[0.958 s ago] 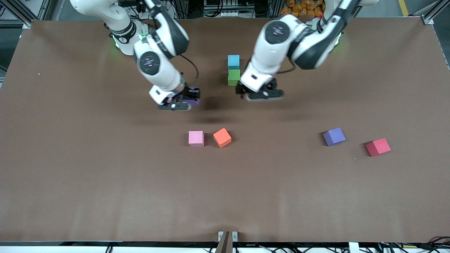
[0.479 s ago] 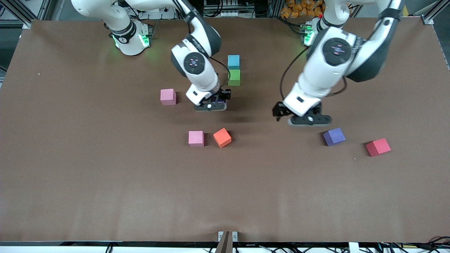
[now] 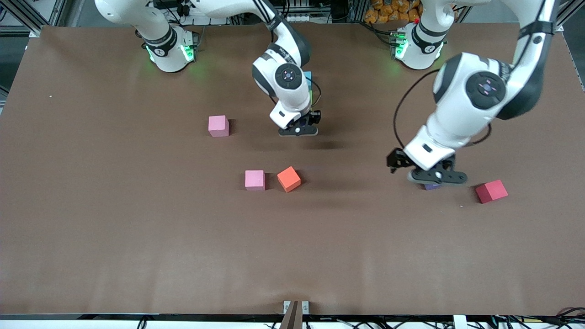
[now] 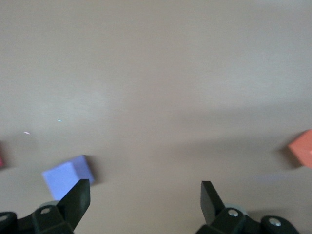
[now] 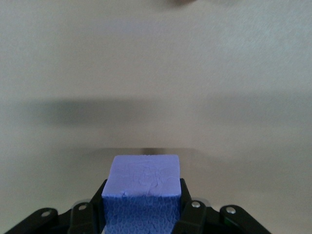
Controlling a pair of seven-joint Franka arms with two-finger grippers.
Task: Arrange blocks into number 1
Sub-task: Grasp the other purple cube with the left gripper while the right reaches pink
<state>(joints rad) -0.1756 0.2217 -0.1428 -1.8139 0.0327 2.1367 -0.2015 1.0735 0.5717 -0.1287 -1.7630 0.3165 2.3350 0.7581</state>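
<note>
My right gripper (image 3: 299, 131) is shut on a purple block (image 5: 144, 187) and hangs low over the table beside the green block (image 3: 311, 98). The right arm's wrist hides most of the green block and of the light blue block (image 3: 307, 75) that adjoins it. My left gripper (image 3: 433, 178) hangs open over a second purple block (image 3: 429, 186), which lies just outside one fingertip (image 4: 79, 195) in the left wrist view (image 4: 67, 176). On the table lie a red block (image 3: 491, 191), an orange block (image 3: 289, 178) and two pink blocks (image 3: 255, 180) (image 3: 218, 125).
The brown table (image 3: 137, 237) has broad bare room toward the front camera. The orange block (image 4: 303, 148) shows at the rim of the left wrist view. The arm bases (image 3: 169, 45) (image 3: 417, 42) stand along the table's back edge.
The right gripper has carried its purple block toward the green block, uncovering a pink block. The left gripper has swung away from the green block to over the other purple block.
</note>
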